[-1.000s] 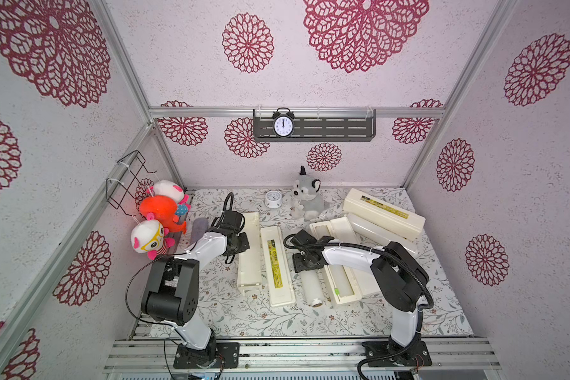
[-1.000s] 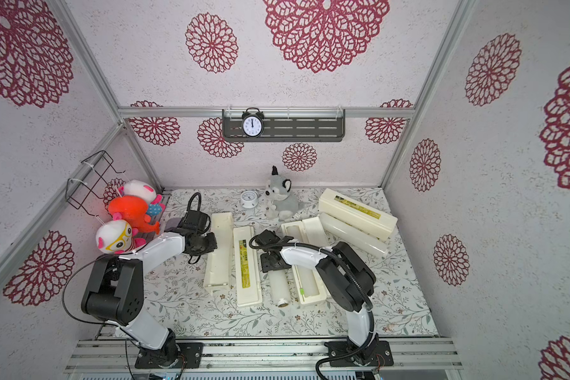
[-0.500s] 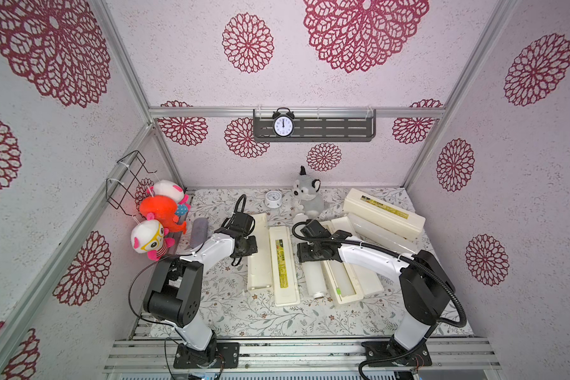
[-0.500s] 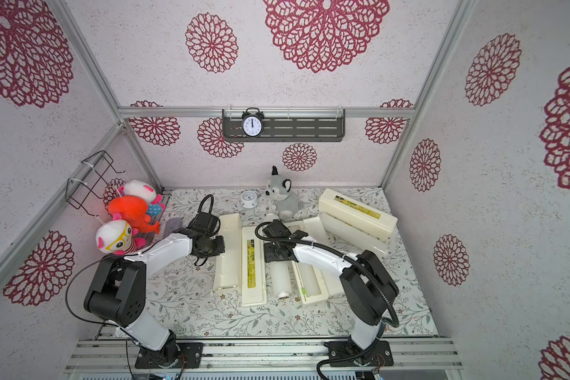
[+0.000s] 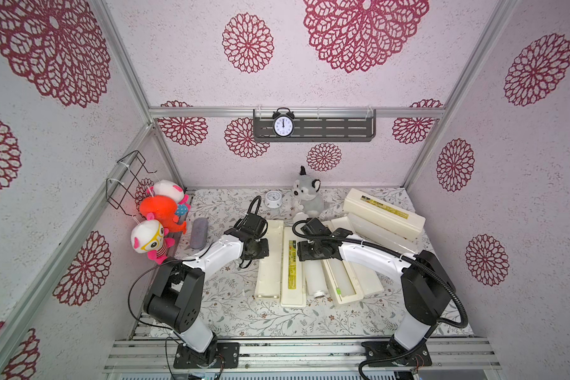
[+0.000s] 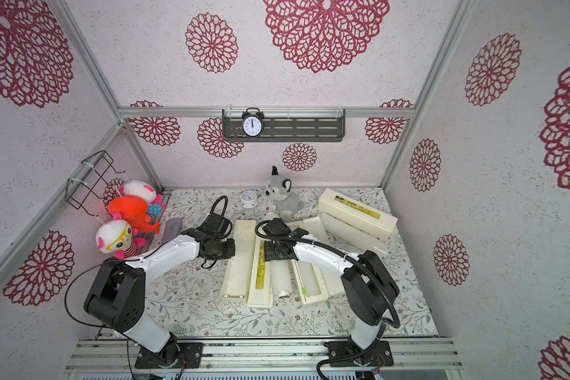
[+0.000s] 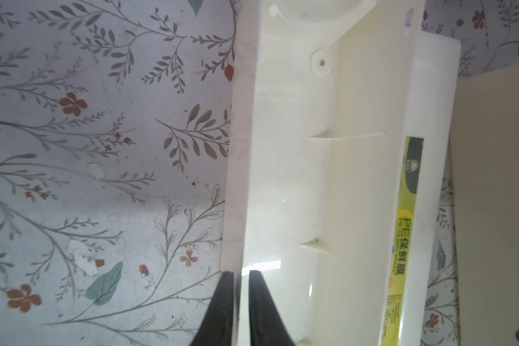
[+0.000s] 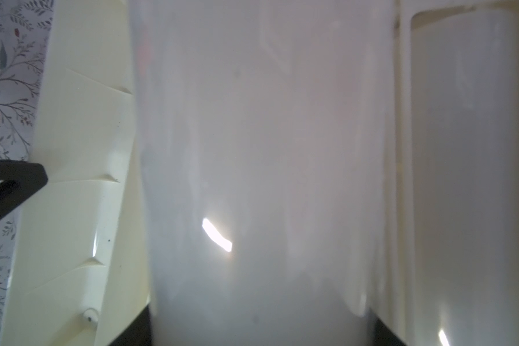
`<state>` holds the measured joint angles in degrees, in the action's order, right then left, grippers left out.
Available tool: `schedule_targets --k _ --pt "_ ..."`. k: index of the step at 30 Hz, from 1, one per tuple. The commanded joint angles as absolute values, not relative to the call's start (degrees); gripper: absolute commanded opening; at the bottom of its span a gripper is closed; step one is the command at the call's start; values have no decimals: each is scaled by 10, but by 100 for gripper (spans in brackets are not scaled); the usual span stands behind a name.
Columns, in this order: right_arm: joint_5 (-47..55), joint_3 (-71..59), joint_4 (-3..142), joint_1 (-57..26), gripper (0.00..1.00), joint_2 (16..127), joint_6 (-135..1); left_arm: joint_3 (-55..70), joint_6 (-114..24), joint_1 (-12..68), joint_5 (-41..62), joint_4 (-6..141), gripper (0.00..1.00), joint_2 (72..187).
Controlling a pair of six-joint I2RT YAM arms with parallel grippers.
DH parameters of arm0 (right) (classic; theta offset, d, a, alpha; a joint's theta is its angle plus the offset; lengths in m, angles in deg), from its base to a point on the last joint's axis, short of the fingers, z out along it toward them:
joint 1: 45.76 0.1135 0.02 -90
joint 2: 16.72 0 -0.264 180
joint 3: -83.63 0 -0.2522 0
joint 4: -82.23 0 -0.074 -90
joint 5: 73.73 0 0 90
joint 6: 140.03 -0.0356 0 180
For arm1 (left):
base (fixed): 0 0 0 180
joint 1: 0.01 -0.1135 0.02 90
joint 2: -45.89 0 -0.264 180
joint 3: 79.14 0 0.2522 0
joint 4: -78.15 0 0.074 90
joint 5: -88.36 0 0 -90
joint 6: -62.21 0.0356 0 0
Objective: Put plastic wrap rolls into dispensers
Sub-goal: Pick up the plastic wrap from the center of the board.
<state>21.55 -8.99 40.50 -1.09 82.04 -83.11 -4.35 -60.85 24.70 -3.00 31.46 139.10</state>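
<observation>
My left gripper [image 7: 238, 274] pinches the thin side wall of the open, long cream-white plastic dispenser box [image 7: 312, 179]. My right gripper [image 8: 261, 329] clamps around the glossy translucent-white plastic wrap roll [image 8: 267, 149], which sits just beside that box's yellow-green labelled lid [image 5: 292, 273].

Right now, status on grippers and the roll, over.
Left gripper shut on open dispenser's wall. Right gripper shut on plastic wrap roll, beside that dispenser's flipped lid. Lid sits between roll and empty tray.

dispensers [image 5: 375, 217]: 3 | plastic wrap rolls [image 5: 315, 279]: 3 | plush toys [image 5: 306, 201]: 4 | clocks [image 5: 283, 126]: 2 | grey pouch [image 5: 199, 233]: 1
</observation>
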Motion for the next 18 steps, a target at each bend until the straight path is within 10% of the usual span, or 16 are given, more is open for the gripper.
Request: schedule_targets --k 1,18 --pt "216 -44 448 -14 41 774 -833 -30 -608 246 -54 289 16 1372" --pt "82 22 601 -6 39 836 -964 -141 -640 114 67 391 27 1244"
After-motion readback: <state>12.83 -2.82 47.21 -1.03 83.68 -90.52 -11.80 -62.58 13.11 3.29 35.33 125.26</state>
